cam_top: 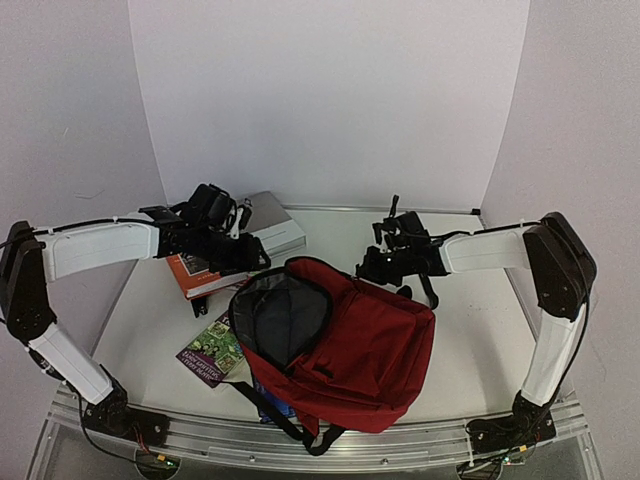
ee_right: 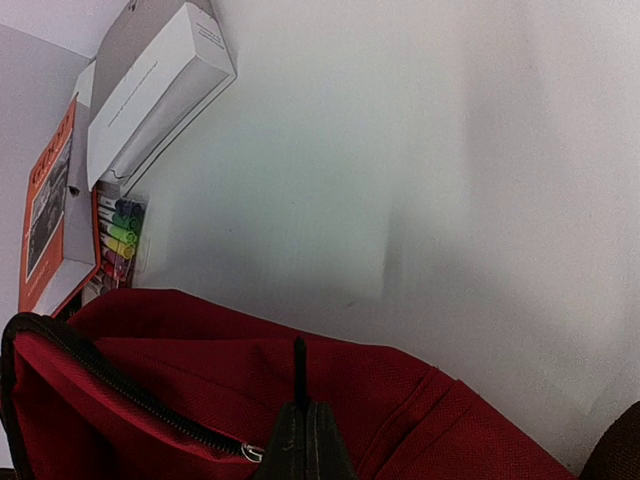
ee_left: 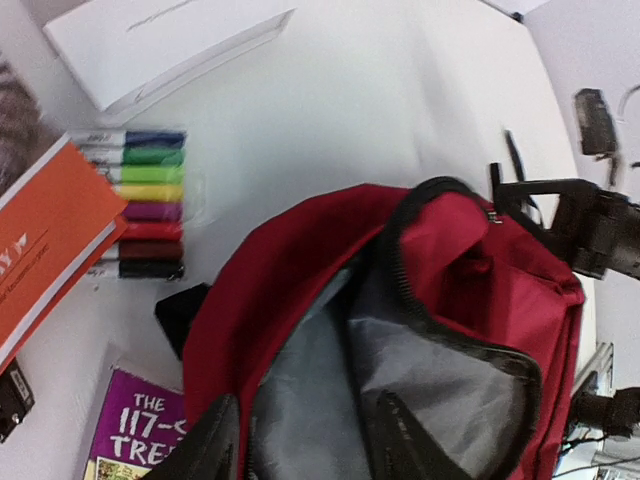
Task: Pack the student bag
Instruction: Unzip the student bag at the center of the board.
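Shown only from the wrists: a pack of coloured markers (ee_left: 145, 205) flat on the counter (ee_left: 400, 90), touching the orange book (ee_left: 50, 235), hidden beneath the left arm in the top view. Shown only from the top: something blue (cam_top: 266, 408) poking out under the near edge of the student bag (cam_top: 345, 345). Bag at mid-counter, red, mouth unzipped and gaping toward the left arm, grey lining exposed, black straps trailing to the near edge. Clenched on the red fabric at the bag's top rim, just beside the zipper pull (ee_right: 250, 452): the right gripper (ee_right: 300, 440), that rim raised. Released, with fingers (ee_left: 210, 445) spread just above the open mouth: the left gripper (ee_left: 300, 450). Close by: a white box (cam_top: 275, 228) at the far left beside the orange book, and a purple book (cam_top: 212, 350) against the bag's left side.
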{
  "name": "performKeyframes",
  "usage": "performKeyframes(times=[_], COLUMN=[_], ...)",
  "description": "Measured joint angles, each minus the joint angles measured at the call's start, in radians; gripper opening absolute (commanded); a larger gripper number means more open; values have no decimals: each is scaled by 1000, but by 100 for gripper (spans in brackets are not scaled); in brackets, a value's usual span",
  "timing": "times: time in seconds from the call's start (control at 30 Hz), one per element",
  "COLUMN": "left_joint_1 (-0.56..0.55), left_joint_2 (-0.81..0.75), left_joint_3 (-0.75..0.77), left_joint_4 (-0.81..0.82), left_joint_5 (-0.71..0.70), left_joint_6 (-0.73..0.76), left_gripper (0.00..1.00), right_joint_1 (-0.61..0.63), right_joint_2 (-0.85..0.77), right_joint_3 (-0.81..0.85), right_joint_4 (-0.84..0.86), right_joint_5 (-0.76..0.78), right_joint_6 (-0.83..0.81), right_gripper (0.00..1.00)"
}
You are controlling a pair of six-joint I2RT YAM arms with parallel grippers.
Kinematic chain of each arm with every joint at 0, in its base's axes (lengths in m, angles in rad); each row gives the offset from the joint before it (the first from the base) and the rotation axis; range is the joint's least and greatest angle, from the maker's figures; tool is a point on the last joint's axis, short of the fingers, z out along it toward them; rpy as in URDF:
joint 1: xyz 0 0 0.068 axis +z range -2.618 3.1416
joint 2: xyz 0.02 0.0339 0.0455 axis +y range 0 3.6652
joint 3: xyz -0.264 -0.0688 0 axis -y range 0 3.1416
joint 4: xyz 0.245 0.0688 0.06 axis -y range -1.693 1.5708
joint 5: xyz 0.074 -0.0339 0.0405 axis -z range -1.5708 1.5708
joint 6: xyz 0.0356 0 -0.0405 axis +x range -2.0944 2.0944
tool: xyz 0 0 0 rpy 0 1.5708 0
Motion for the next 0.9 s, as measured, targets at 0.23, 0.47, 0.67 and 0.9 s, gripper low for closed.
performKeyframes(times=[0.23, 0.47, 0.67, 0.9], left_joint_1=[-2, -10, -11, -17], left_joint_2=[109, 324, 423, 436], left_joint_3=[193, 297, 343, 350], left_joint_4=[36, -24, -101, -87], left_joint_5=[147, 103, 36, 75], left_joint_6=[87, 152, 191, 200], left_gripper=[78, 82, 66, 6], right_joint_1=[10, 10, 11, 12], right_joint_2=[0, -8, -31, -35], right_joint_3=[1, 1, -2, -11], right_joint_4=[0, 0, 0, -1], right_joint_5=[-8, -9, -14, -9], right_joint_6=[-7, -7, -9, -10], right_gripper=[0, 0, 0, 0])
